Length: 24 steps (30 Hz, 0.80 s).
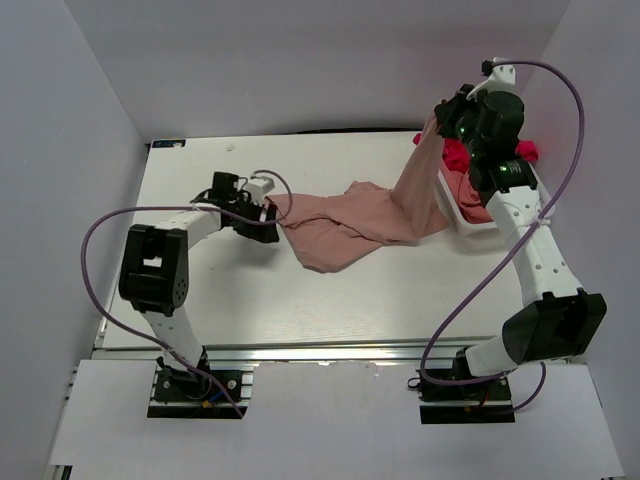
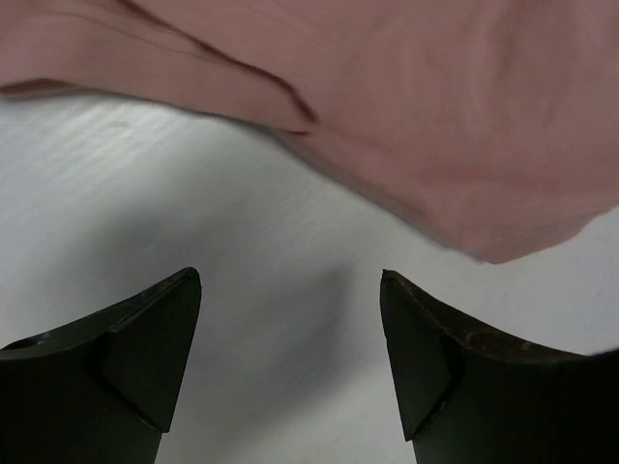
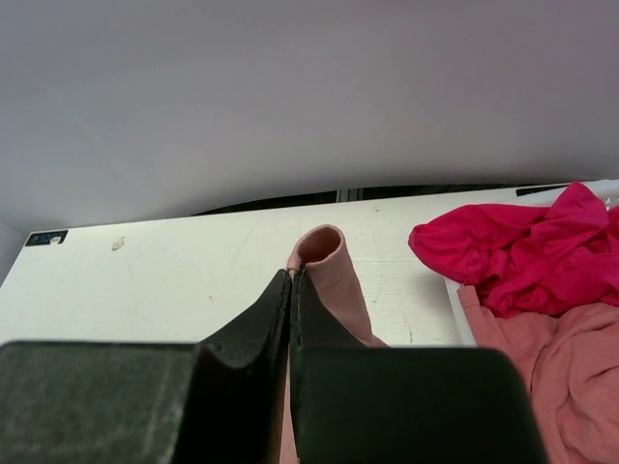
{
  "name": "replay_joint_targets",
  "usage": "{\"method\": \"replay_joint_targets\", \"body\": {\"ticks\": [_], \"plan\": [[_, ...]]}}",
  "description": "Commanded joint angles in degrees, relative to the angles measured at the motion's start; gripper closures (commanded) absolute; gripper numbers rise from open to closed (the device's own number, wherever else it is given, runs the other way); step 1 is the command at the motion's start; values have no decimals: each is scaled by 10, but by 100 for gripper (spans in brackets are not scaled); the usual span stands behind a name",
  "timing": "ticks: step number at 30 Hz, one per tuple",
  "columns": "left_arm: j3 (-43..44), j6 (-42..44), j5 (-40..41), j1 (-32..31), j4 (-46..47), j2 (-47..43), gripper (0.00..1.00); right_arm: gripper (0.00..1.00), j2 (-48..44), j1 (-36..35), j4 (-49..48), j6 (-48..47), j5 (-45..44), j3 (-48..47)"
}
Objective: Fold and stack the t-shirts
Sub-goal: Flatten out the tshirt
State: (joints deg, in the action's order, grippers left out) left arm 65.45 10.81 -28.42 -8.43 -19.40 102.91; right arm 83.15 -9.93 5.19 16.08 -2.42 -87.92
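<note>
1. Our left gripper (image 2: 290,290) hangs low over the table (image 1: 200,290) with its fingers spread and nothing between them. It sits at 9 o'clock of the salmon-pink t-shirt (image 1: 345,225), just beside its edge.
2. Our right gripper (image 3: 295,275) has its fingers pressed together on a fold of that shirt, held up at the table's 2 o'clock.
3. From there the shirt drapes down to the table's centre.
4. The magenta-red t-shirt (image 3: 522,256) and a second pink t-shirt (image 3: 571,377) lie in the white basket (image 1: 472,229) at 3 o'clock.
</note>
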Motion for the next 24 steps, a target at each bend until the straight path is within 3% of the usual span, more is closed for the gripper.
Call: {"method": "replay_joint_targets", "body": {"ticks": [1,8,24], "plan": [[-2,29,-3,-60,-10,-15,16,100,13,-3,-46,-5,-9,-9],[-30,40,0,-146,-35,-33,15,100,53,-4,-64,-3,-12,-24],[-22,20,-16,-158,11,31,15,100,64,-15,-80,-8,-15,-16]]}}
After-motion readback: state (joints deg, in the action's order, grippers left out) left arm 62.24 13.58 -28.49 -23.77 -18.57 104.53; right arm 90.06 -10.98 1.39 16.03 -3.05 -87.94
